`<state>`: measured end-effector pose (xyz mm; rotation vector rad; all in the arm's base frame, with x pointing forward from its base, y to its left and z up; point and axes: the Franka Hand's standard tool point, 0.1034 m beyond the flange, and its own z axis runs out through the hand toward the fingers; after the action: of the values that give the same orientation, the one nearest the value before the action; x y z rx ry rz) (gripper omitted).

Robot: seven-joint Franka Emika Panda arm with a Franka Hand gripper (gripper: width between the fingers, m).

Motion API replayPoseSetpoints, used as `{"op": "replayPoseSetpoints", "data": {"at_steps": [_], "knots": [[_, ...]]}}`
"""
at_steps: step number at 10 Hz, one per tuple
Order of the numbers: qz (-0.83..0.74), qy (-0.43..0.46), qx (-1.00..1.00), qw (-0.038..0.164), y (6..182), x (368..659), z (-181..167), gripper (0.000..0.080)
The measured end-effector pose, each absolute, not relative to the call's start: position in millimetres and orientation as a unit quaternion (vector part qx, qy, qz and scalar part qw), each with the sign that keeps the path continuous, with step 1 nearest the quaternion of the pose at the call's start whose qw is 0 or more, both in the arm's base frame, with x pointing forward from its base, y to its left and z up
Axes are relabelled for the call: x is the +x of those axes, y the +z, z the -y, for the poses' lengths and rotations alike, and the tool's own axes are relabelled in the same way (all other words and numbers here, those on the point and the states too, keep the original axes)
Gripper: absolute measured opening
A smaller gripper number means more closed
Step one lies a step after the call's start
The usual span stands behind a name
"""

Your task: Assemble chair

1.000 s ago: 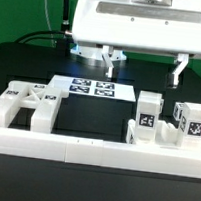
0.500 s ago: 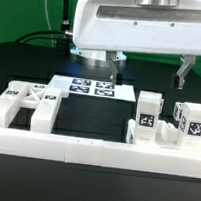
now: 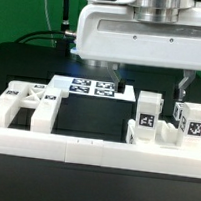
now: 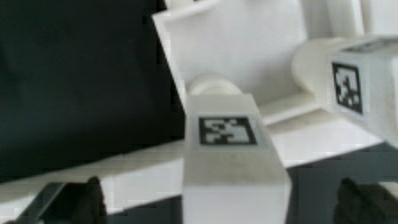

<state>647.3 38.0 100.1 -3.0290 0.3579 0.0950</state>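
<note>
White chair pieces (image 3: 149,102), black-and-white square tags (image 4: 224,131)

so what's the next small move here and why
Probably lower the gripper straight down. It is open above the upright tagged piece, which the wrist view shows centred under it, and it looks not yet low enough to close on the piece.
</note>
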Motion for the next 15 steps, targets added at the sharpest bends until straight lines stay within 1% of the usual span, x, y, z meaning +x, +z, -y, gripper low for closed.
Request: {"op": "replayPoseSetpoints", "data": {"at_steps": [2, 3, 4, 5, 8, 9, 10, 11, 15], "knots": [[-0.118, 0.04, -0.991, 0.045, 99.3, 645, -37, 0.0648], [-0.118, 0.086, -0.988, 0.047, 97.0, 636, -35, 0.0648], [-0.119, 0.128, -0.983, 0.049, 93.4, 640, -30, 0.0648], [-0.117, 0.121, -0.985, 0.048, 91.8, 655, -29, 0.0648], [-0.12, 0.122, -0.984, 0.047, 90.4, 655, -31, 0.0626], [-0.119, 0.122, -0.984, 0.048, 90.4, 655, -33, 0.0437], [-0.118, 0.12, -0.985, 0.048, 89.7, 656, -34, 0.0437], [-0.116, 0.118, -0.985, 0.048, 89.8, 656, -35, 0.0285], [-0.149, 0.119, -0.981, 0.045, 89.6, 656, -35, 0.0286]]}}
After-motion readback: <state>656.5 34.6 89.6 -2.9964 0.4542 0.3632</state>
